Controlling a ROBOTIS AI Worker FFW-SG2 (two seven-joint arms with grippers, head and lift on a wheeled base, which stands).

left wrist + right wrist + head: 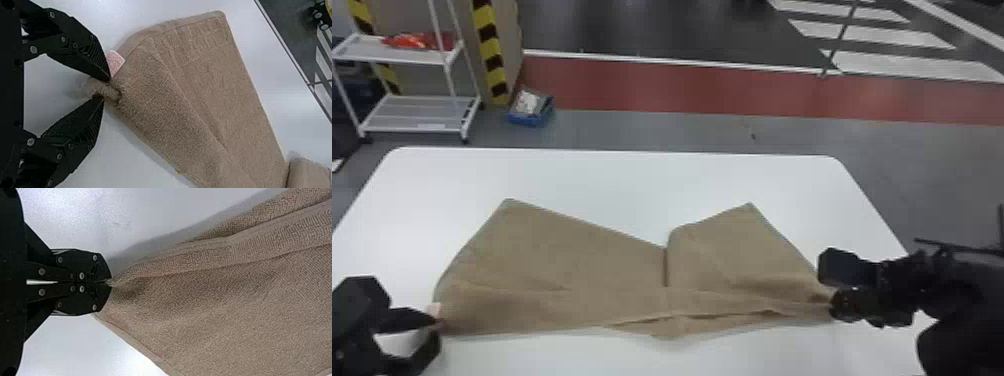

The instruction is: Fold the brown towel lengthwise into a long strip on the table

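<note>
Here's the brown towel (557, 260) on the smooth white table (632, 175), long axis running left to right between the claws, most of its cloth beyond them, away from the robot. Left claw (106, 90), nearer the tagged end, is closing on a thick bunch; right claw (110, 282) clamps the tapered other end, fingers together. Nubby terry, flat hem, far edge dipping to a V; both ends probably need carrying evenly.
</note>
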